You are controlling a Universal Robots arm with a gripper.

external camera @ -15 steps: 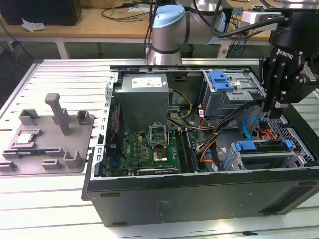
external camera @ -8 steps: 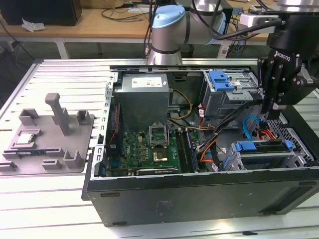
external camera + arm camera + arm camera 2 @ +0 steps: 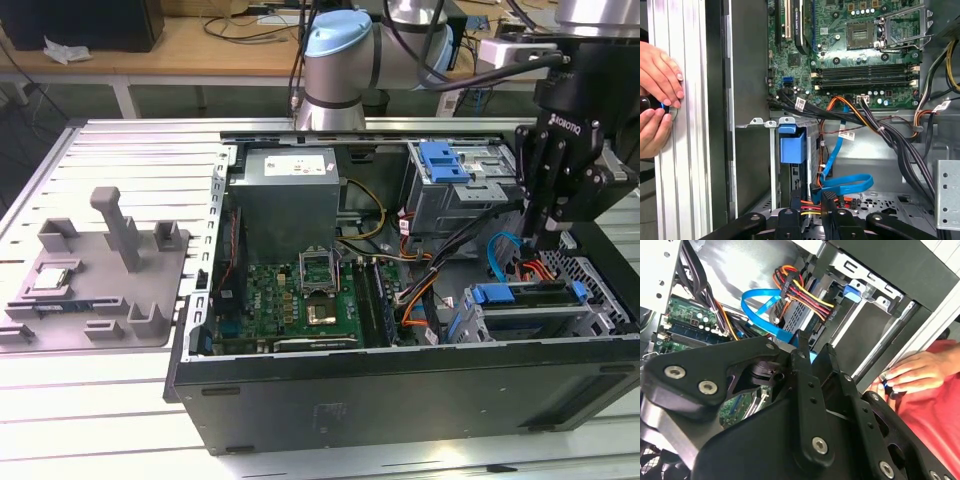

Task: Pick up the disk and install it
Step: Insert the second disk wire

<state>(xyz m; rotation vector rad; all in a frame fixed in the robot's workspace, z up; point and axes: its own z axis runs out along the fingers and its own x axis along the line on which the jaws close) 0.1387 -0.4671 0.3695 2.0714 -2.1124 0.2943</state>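
Gripper point(image 3: 548, 238) hangs over drive bay, fingers drawn together, clamping nothing visible. Disk point(image 3: 520, 296) sits directly below fingertips, seated in bay cage. Blue data cable point(image 3: 842, 182) loops beside fingers; snagging it looks the likeliest risk here.

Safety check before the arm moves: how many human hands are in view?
2. Both hold a small object together at the edge of the slotted table just outside the computer case: one hand, the other hand beside it. More could be hidden.
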